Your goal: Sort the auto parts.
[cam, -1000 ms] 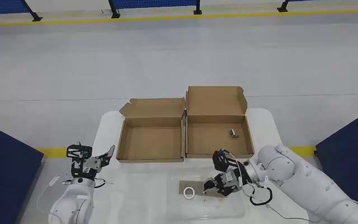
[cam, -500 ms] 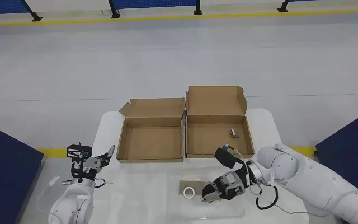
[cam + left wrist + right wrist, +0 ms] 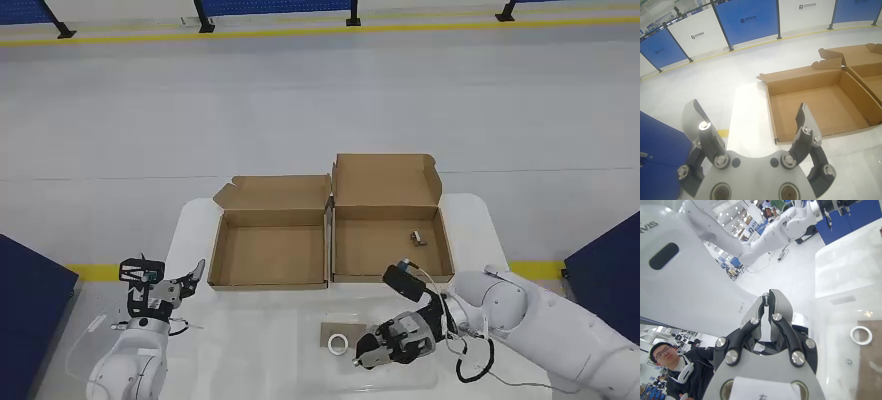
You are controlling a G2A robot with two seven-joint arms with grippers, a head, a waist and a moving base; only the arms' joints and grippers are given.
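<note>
A small metal screw point(image 3: 765, 300) is pinched between the tips of my right gripper point(image 3: 767, 295), which is shut on it. In the top view that gripper point(image 3: 366, 356) hangs over a clear tray point(image 3: 415, 377) near the table's front edge. Close beside it, a white ring point(image 3: 338, 345) point(image 3: 861, 335) lies on a brown card point(image 3: 352, 331), with a tiny washer point(image 3: 849, 361) nearby. My left gripper point(image 3: 166, 287) point(image 3: 749, 108) stands open with nothing in it at the table's left edge. A small metal part point(image 3: 418, 238) rests in the right cardboard box point(image 3: 392, 262).
Two open cardboard boxes sit side by side at the back of the table; the left box point(image 3: 268, 270) point(image 3: 819, 108) holds nothing. Blue panels point(image 3: 25, 300) flank the table on both sides.
My right gripper has shifted toward the table's front and a little left, turning at the wrist, with the screw still in it. The left arm has not moved.
</note>
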